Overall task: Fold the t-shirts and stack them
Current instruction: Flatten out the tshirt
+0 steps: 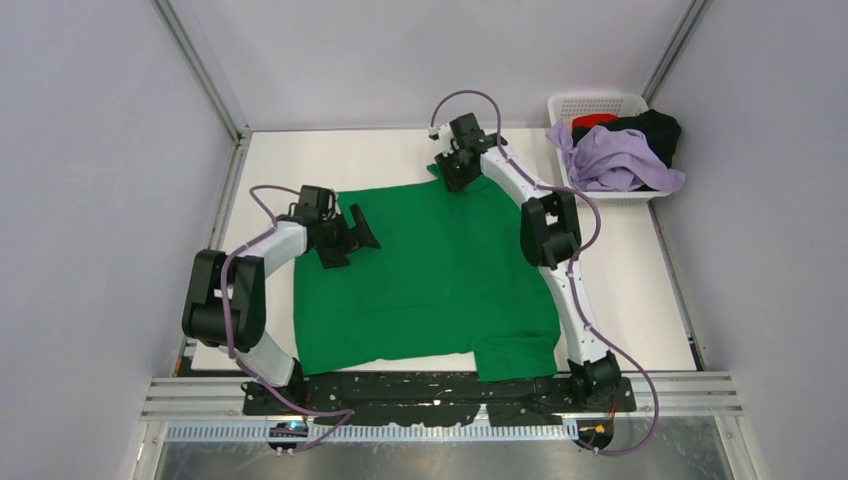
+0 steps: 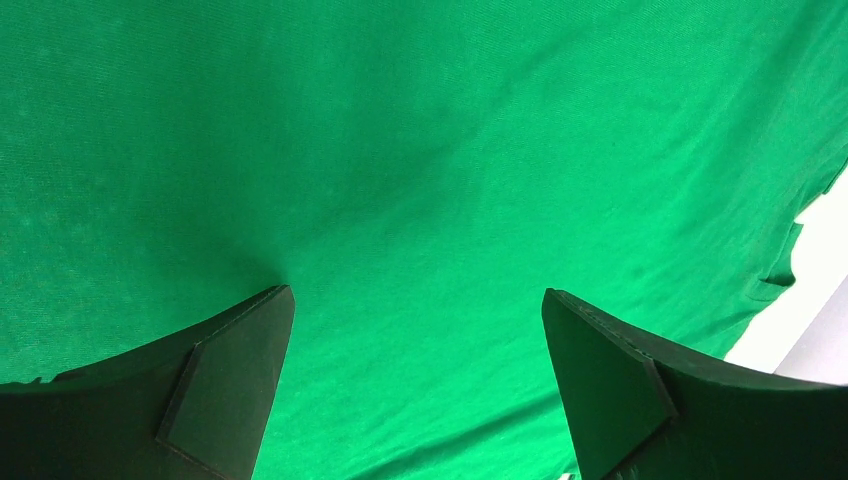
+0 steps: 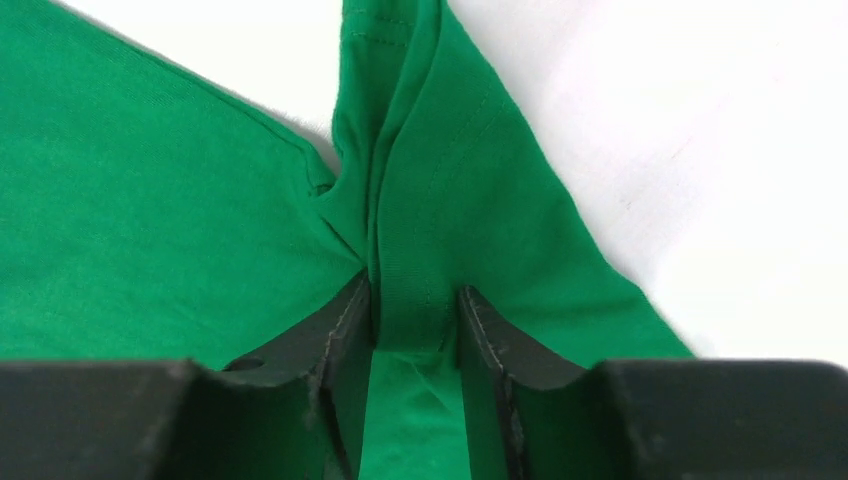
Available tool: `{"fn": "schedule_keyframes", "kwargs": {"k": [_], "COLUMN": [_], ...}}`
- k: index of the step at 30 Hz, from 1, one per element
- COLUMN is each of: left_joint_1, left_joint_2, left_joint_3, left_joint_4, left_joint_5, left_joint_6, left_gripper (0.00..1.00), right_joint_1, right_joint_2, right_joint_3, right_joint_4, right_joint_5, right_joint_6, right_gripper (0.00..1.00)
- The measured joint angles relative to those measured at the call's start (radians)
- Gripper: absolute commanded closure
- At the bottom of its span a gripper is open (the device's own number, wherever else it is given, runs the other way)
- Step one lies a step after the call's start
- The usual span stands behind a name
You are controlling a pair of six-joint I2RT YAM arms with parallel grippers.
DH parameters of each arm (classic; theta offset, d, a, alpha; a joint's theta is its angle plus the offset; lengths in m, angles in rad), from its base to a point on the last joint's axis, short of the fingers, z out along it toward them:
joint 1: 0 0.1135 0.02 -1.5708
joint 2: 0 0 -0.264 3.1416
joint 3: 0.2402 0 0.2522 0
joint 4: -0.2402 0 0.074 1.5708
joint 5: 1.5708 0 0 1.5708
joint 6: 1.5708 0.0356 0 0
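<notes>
The right arm point(image 1: 552, 240) covers part of the green shirt's point(image 1: 440, 270) right edge. In the basket point(image 1: 590, 101) the red shirt point(image 1: 597, 120) is mostly buried under the black shirt point(image 1: 655, 130) and the lavender shirt point(image 1: 610, 160). The green shirt lies spread on the table point(image 1: 330, 160), with its near hem at the arm bases. The right gripper point(image 3: 415, 300) is clenched on a bunched fold at its far edge. The left gripper point(image 2: 415, 300) is released, fingers wide, over the left side; contact is unclear. Bare table borders the far and right edges.

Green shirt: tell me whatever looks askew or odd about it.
The green shirt lies mostly flat, but its far edge is bunched into a ridge pinched in the right gripper. Its near edge is stepped: the right part juts out past the rest.
</notes>
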Motion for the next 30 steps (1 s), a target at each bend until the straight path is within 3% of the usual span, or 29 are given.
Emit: {"fn": "schedule_keyframes", "kwargs": {"k": [8, 30], "left_joint_1": [0.015, 0.027], "left_joint_2": [0.017, 0.054], "left_joint_3": [0.001, 0.038], "left_joint_4": [0.002, -0.002], "left_joint_5": [0.004, 0.014], "left_joint_6": [-0.001, -0.005], "left_gripper": [0.00, 0.01], "right_joint_1": [0.000, 0.004], "right_joint_2": [0.000, -0.005], "right_joint_3": [0.000, 0.000], "right_joint_4": [0.014, 0.020], "right_joint_5": [0.043, 0.051], "right_joint_6": [0.013, -0.215], "right_gripper": [0.75, 0.74]}}
